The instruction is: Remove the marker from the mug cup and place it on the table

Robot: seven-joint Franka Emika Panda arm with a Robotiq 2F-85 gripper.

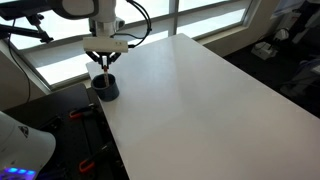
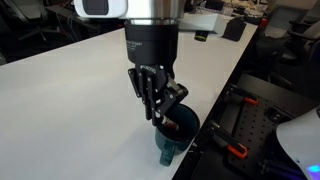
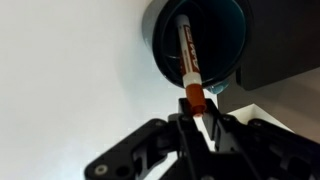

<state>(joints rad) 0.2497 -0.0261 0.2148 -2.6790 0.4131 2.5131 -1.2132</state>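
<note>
The dark blue-grey mug cup (image 1: 106, 88) stands at the corner of the white table (image 1: 200, 100); it also shows in an exterior view (image 2: 176, 132) and in the wrist view (image 3: 200, 35). The marker (image 3: 188, 60) leans inside the mug, white-barrelled with a reddish-brown cap end sticking out over the rim. My gripper (image 3: 196, 112) hangs right above the mug in both exterior views (image 1: 104, 62) (image 2: 158, 108), and its fingers are shut on the marker's reddish-brown end.
The mug stands close to the table's edge, with a black platform and red-handled tools (image 2: 236, 152) below. Windows and a tripod (image 1: 25, 25) are behind. Office desks and chairs (image 2: 225, 20) lie beyond the table's far end.
</note>
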